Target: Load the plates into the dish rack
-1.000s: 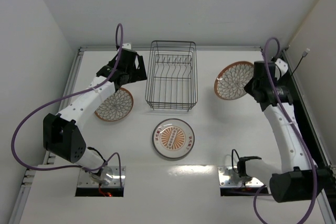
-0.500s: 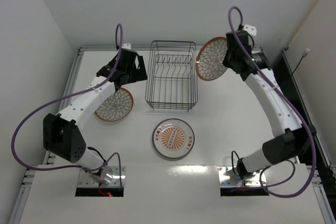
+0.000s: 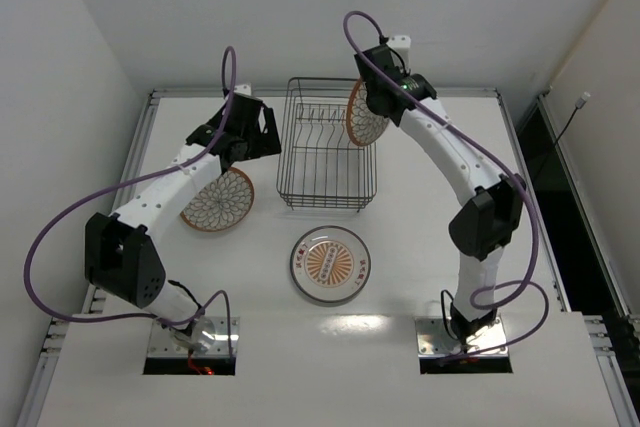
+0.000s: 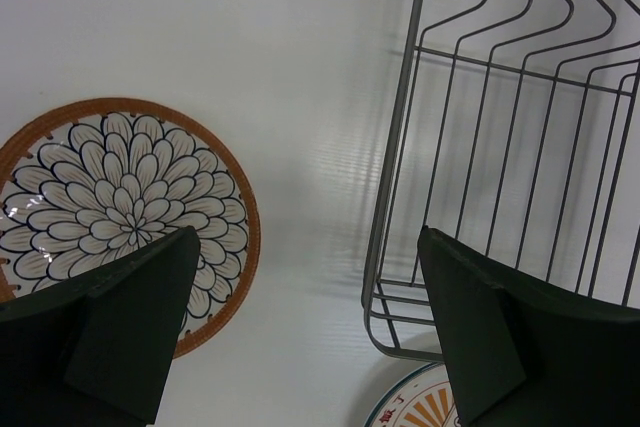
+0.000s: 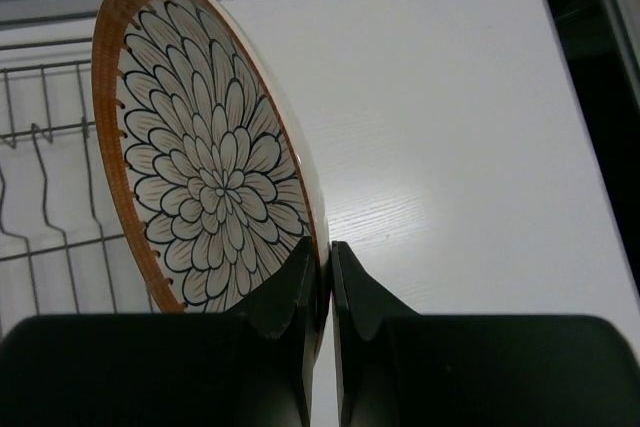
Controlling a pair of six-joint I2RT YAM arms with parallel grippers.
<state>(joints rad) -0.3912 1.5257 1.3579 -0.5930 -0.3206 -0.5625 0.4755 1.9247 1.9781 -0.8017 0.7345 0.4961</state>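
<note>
**Top view, near edge first.**
- The orange-centre plate (image 3: 331,264) lies flat on the table (image 3: 440,247) at lower centre of frame. It is clear of the dish rack (image 3: 327,145) above it.
- The flat floral plate (image 3: 217,199) lies left of centre, pattern up. The left arm (image 3: 165,192) crosses its upper-left edge.
- The rack stands at upper centre, w/ upright dividers toward its top end.
- The left gripper (image 3: 243,135) hangs at upper left, just beside the rack's left wall. Finger gap not resolved in this view.
- The right gripper (image 3: 380,99) is at top centre, by the rack's upper-right corner. It carries the held floral plate (image 3: 365,114) on edge.
- The held plate overlaps the rack's right rim. Contact w/ the wires cannot be told here.

**Left wrist view adds:**
- Left gripper (image 4: 308,239) fingers are spread wide w/ nothing between them and bare table beneath.
- The flat floral plate (image 4: 120,202) is at lower left and a rack corner (image 4: 392,152) at right.
- A sliver of the orange-centre plate (image 4: 420,405) shows at the bottom edge.

**Right wrist view adds:**
- The right gripper (image 5: 322,252) is clenched on the lower rim of the held floral plate (image 5: 215,182), fingertips nearly meeting.
- The patterned face is turned toward the camera, with the rack wires (image 5: 50,249) behind the plate at frame left.
- The plate tilts slightly, top leaning left. Its lower edge is hidden behind the fingers.
</note>
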